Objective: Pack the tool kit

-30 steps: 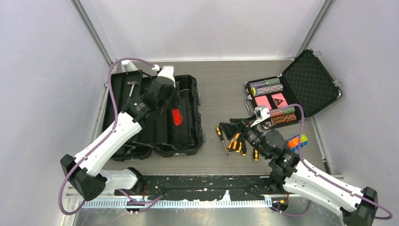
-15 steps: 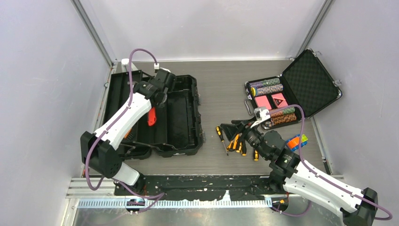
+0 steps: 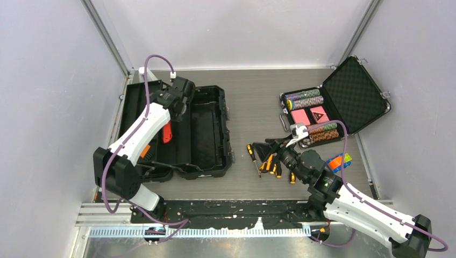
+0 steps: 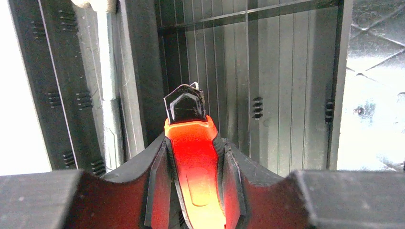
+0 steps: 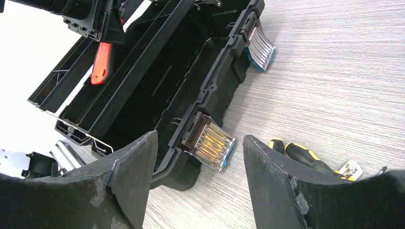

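Observation:
The black toolbox (image 3: 228, 137) lies open at the left of the table, its lid folded out to the left; the right wrist view also takes in the toolbox (image 5: 217, 71) and its blue-edged latches (image 5: 213, 146). My left gripper (image 3: 171, 119) hangs over the left part of the box, shut on a red-handled tool (image 3: 167, 132) with a black tip. In the left wrist view the red tool (image 4: 193, 157) sits between the fingers above the ribbed floor. My right gripper (image 3: 265, 148) stands open and empty above several yellow-black screwdrivers (image 3: 270, 163) on the table.
A smaller foam-lined case (image 3: 352, 91) with poker chips and cards lies open at the back right. A colourful cube (image 3: 340, 161) rests beside my right arm. Something orange (image 3: 145, 152) shows in the box under my left arm. Grey walls close in both sides.
My left arm has swung left, carrying the red tool from the middle of the toolbox toward its left side. The right gripper has barely moved.

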You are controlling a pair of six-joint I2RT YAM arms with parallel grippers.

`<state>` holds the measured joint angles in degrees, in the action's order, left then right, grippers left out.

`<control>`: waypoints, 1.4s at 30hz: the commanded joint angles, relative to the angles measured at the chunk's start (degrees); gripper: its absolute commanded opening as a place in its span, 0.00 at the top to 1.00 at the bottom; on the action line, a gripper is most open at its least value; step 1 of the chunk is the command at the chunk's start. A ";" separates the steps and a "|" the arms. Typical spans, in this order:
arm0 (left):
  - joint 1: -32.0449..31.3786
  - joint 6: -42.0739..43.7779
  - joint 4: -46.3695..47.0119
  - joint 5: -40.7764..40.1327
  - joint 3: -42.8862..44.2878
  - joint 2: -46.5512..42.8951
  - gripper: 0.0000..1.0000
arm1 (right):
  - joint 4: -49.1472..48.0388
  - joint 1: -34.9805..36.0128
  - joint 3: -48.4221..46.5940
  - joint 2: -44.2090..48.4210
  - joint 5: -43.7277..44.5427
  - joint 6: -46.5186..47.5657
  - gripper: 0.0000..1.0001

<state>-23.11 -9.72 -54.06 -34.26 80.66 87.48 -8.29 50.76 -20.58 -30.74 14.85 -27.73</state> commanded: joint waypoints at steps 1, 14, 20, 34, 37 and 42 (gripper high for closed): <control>1.92 1.81 -1.28 -2.82 1.72 1.87 0.71 | -1.46 -0.13 0.53 0.37 1.17 0.42 0.29; 1.96 1.07 -2.71 -2.84 2.15 1.11 0.27 | 4.46 -0.18 -1.76 -0.41 2.92 1.19 0.27; 1.51 -0.65 -1.60 6.80 3.05 -5.34 0.21 | 13.65 -0.13 -5.07 -2.51 6.72 0.27 0.27; 1.32 -4.23 9.92 25.36 -6.66 -31.90 0.08 | 31.13 -3.59 -13.25 -18.31 4.90 -2.76 0.38; 1.31 -3.57 13.91 25.39 -12.18 -38.93 0.02 | 31.89 -5.85 -14.00 -22.06 1.23 -4.72 0.43; 1.32 -1.13 24.26 18.69 -24.53 -50.46 0.01 | 32.95 -6.99 -16.30 -28.79 1.25 -8.87 0.45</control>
<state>-22.09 -12.93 -41.28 -10.85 63.59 43.55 23.51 44.31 -33.15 -56.01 16.84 -32.27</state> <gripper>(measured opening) 0.985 0.554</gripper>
